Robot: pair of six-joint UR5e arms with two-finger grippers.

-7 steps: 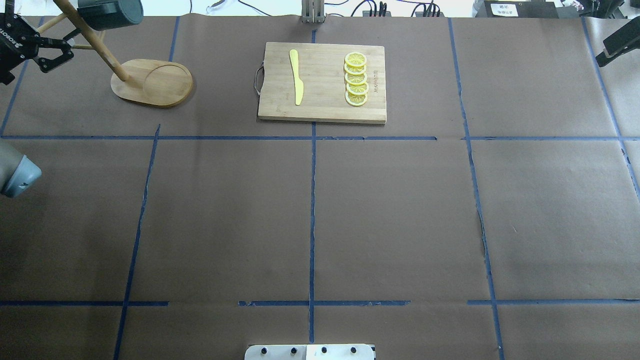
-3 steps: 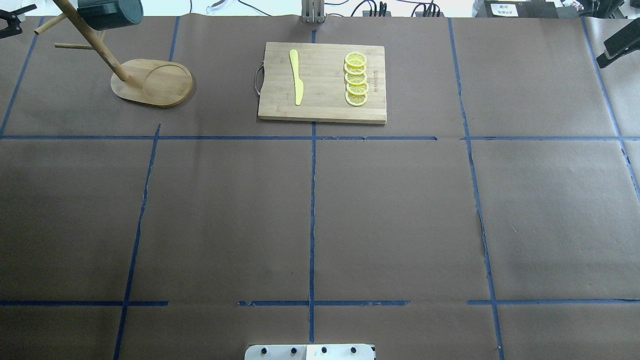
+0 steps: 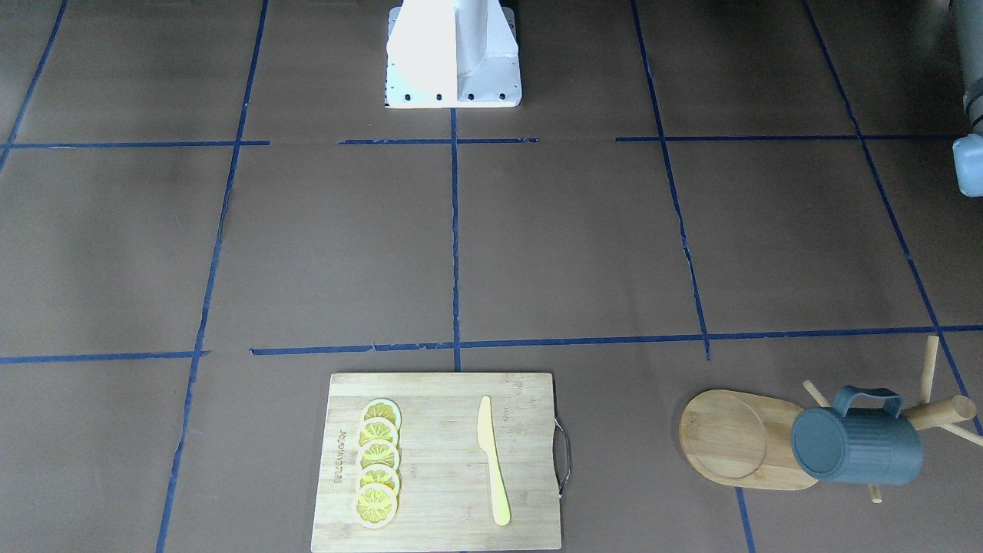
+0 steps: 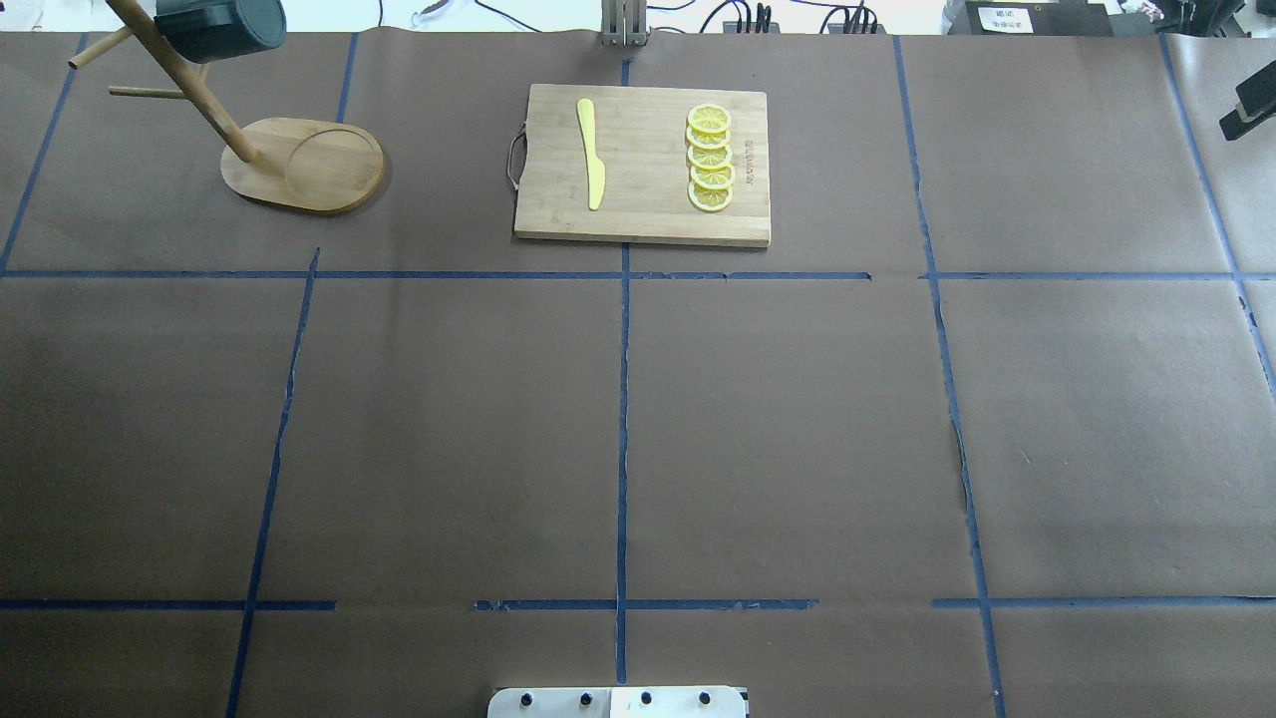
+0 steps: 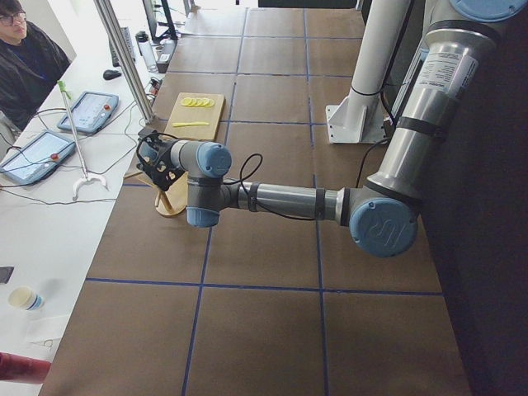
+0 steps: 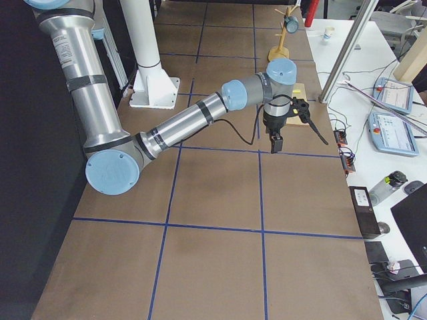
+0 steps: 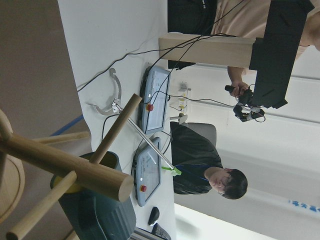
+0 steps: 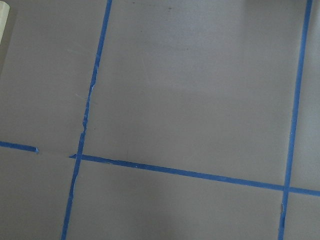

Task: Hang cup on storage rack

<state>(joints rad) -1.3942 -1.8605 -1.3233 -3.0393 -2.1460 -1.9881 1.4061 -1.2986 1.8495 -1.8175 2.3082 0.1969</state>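
Note:
The dark teal cup (image 3: 856, 445) hangs by its handle from a peg of the storage rack (image 3: 737, 438), clear of the table. From overhead, the cup (image 4: 219, 25) sits high on the slanted post of the rack (image 4: 304, 165) at the far left corner. The left wrist view shows the rack's pegs (image 7: 65, 167) close up with the cup (image 7: 95, 210) below them and no fingers. My left gripper (image 5: 155, 161) hovers beside the rack; it is open. My right gripper (image 6: 293, 130) hangs over the table's right side, fingers spread, holding nothing; only a part of it (image 4: 1251, 105) shows overhead.
A bamboo cutting board (image 4: 643, 165) with a yellow knife (image 4: 591, 155) and several lemon slices (image 4: 710, 158) lies at the far middle. A person (image 5: 25, 58) sits at a side bench with tablets beyond the table's far edge.
My left gripper, open beside the rack a second ago, has moved out of the overhead view at the upper left. The right gripper drew back toward the right edge. The cup stayed on its peg.

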